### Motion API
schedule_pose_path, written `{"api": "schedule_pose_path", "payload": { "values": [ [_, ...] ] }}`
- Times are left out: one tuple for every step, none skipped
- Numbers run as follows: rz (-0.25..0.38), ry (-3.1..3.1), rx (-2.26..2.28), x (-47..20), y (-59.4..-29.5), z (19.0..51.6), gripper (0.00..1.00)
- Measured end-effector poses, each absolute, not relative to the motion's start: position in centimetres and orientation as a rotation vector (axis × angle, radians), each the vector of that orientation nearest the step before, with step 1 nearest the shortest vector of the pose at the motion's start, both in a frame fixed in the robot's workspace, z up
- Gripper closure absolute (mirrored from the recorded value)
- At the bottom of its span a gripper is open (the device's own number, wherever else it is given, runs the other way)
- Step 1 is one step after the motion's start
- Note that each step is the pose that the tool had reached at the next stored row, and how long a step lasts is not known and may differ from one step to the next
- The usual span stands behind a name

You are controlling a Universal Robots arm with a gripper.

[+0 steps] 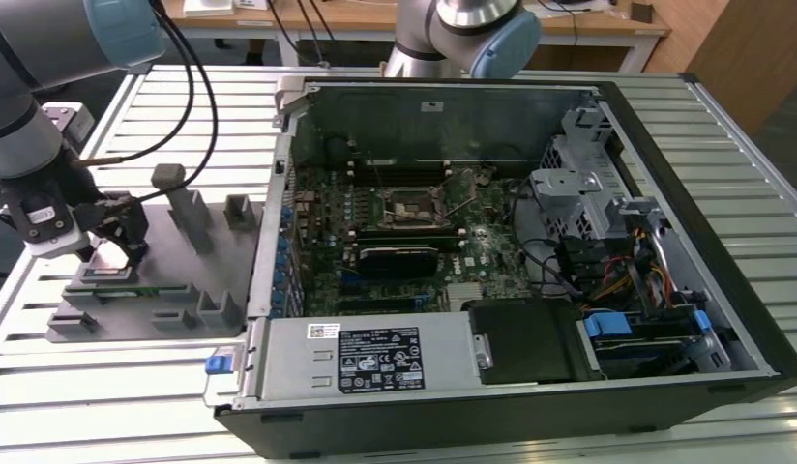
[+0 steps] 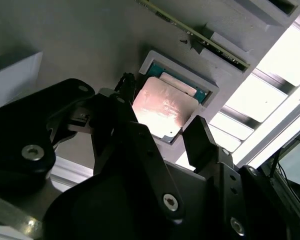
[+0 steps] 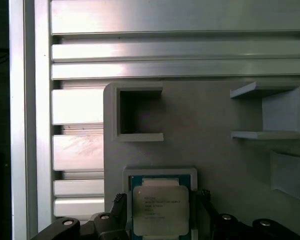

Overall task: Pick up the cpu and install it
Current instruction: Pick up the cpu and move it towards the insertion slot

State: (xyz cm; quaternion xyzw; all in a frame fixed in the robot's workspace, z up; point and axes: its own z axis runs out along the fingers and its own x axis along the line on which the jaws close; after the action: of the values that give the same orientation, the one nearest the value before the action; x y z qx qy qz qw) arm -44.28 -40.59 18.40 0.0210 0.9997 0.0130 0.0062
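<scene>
Where grey tray (image 3: 215, 150) tops slatted table (image 3: 180, 15), cpu (image 3: 160, 210) lies recessed.

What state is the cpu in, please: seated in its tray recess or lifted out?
Seated: the cpu lies flat inside the grey tray's framed recess, with the open hand straddling it.

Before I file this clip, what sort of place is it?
Probably a robotics lab bench for PC assembly: an open computer case lies on a slatted metal table, beside a grey fixture tray holding the cpu, with wooden desks behind.
</scene>
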Motion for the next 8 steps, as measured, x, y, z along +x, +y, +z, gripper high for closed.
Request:
{"api": "schedule_pose_path", "payload": {
  "values": [
    [0.041, 3.128, 0.066, -44.28, -40.59, 18.39, 0.35],
    [0.041, 3.128, 0.066, -44.29, -40.58, 18.38, 0.35],
    [0.041, 3.128, 0.066, -44.31, -40.59, 18.38, 0.35],
    [0.041, 3.128, 0.066, -44.32, -40.59, 18.38, 0.35],
    [0.041, 3.128, 0.066, -44.35, -40.59, 18.38, 0.35],
    [0.041, 3.128, 0.066, -44.38, -40.59, 18.38, 0.35],
    [0.041, 3.128, 0.066, -44.4, -40.59, 18.38, 0.35],
    [0.041, 3.128, 0.066, -44.4, -40.58, 18.38, 0.35]
  ]
}}
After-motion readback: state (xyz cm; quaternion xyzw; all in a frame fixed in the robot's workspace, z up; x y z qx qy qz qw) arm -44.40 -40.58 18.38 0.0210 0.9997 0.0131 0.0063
